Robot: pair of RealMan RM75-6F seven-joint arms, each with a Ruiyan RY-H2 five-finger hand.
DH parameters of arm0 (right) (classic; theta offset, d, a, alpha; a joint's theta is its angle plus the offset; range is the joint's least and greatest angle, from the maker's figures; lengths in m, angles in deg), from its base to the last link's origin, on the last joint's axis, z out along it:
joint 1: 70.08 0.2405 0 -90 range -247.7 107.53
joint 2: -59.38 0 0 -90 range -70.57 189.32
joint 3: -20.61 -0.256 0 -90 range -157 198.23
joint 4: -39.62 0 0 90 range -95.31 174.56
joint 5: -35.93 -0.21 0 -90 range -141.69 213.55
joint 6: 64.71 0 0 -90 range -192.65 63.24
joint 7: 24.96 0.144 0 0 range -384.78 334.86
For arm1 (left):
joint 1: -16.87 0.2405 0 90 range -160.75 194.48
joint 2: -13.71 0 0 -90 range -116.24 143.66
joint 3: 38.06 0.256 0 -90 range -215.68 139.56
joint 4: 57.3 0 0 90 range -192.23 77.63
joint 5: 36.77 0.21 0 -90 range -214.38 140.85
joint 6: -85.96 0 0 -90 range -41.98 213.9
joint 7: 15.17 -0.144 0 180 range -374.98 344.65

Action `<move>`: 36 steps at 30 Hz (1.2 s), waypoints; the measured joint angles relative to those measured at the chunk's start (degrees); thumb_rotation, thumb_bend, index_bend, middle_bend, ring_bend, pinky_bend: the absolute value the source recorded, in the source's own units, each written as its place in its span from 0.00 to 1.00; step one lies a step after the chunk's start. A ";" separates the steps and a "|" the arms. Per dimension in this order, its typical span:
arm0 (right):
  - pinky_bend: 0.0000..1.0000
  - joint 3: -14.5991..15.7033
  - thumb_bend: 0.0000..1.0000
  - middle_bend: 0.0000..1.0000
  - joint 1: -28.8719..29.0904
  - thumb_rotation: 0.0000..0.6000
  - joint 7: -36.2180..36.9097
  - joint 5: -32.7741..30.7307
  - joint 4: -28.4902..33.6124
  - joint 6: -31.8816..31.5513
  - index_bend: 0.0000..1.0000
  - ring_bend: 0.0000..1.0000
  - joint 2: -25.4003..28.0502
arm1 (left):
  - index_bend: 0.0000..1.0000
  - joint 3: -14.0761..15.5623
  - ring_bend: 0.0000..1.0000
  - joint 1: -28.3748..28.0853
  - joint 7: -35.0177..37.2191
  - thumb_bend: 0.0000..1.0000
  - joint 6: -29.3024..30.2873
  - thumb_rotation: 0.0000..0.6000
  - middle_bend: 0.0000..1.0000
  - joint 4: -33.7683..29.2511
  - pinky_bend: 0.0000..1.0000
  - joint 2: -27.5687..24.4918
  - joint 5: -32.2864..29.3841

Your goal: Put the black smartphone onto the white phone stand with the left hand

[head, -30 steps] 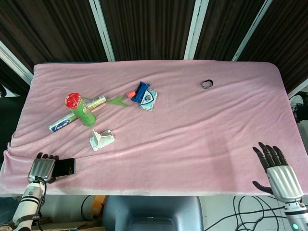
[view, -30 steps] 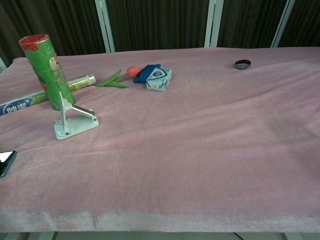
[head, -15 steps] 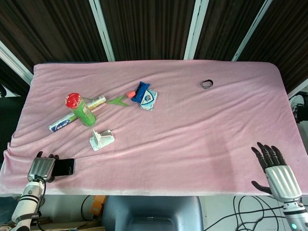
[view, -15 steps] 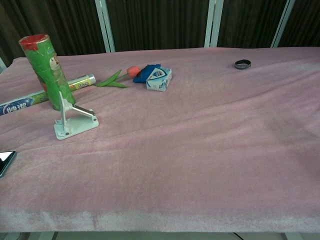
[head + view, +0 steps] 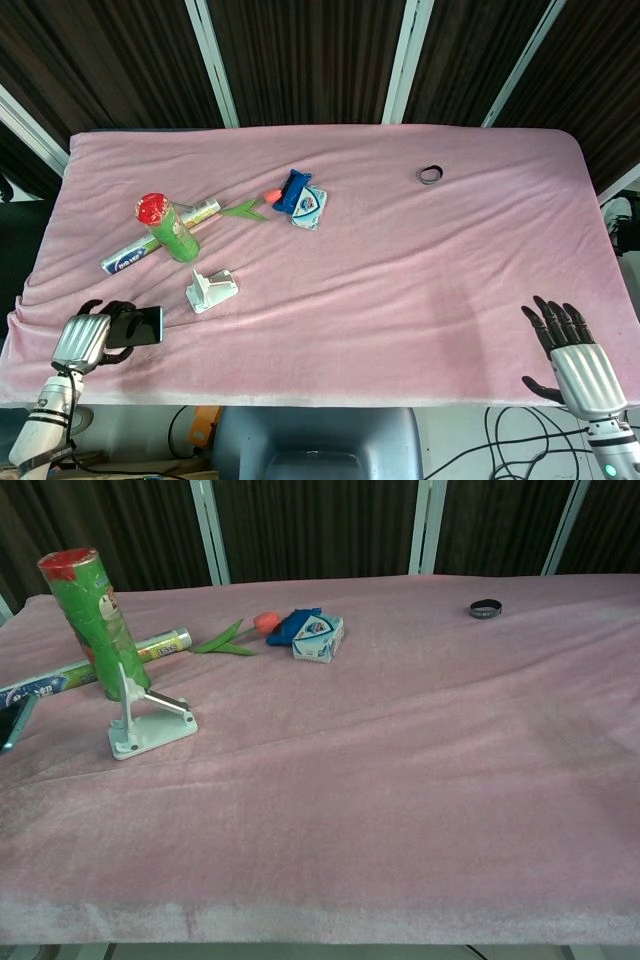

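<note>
The black smartphone (image 5: pixel 140 326) is held off the cloth by my left hand (image 5: pixel 85 338) at the front left corner of the table. In the chest view only the phone's tilted edge (image 5: pixel 14 723) shows at the left border; the hand itself is out of that frame. The white phone stand (image 5: pixel 210 289) sits on the pink cloth just right of and beyond the phone, also seen upright in the chest view (image 5: pixel 147 721). My right hand (image 5: pixel 572 352) hovers off the front right table edge with fingers spread, holding nothing.
A green can with a red lid (image 5: pixel 166 227) and a foil roll (image 5: pixel 160 236) lie behind the stand. An artificial tulip (image 5: pixel 252 206), a blue pouch and small box (image 5: pixel 303 199) sit mid-table. A black ring (image 5: pixel 430 175) lies far right.
My left hand has lifted the smartphone off the cloth and carried it up and slightly right toward the stand. The right hand stayed nearly still.
</note>
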 measured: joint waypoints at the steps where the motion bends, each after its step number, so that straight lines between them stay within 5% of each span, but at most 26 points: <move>1: 0.00 0.00 0.15 0.00 0.03 1.00 -0.04 -0.02 0.01 0.06 0.00 0.00 -0.02 | 0.82 -0.16 0.60 0.25 3.08 0.46 0.80 1.00 0.93 0.21 0.20 -0.02 1.18; 9: 0.00 -0.01 0.15 0.00 0.19 1.00 -0.30 -0.08 0.12 0.38 0.00 0.00 -0.12 | 0.82 -1.85 0.60 1.11 31.57 0.46 4.08 1.00 0.93 -0.97 0.21 -0.69 7.78; 15: 0.00 0.06 0.15 0.00 0.25 1.00 -0.29 -0.09 0.05 0.54 0.00 0.00 -0.04 | 0.82 -4.58 0.60 0.09 45.76 0.46 1.35 1.00 0.93 -4.19 0.21 -0.63 6.18; 27: 0.00 0.14 0.15 0.00 0.28 1.00 -0.07 -0.09 0.04 0.62 0.00 0.00 0.16 | 0.82 -12.07 0.61 -2.64 30.62 0.48 -1.43 1.00 0.94 -2.57 0.22 11.51 -8.37; 36: 0.00 0.20 0.15 0.00 0.26 1.00 0.61 0.10 -0.07 0.41 0.00 0.00 0.41 | 0.82 -15.56 0.61 -3.85 22.74 0.50 2.43 1.00 0.94 4.98 0.21 22.75 -11.50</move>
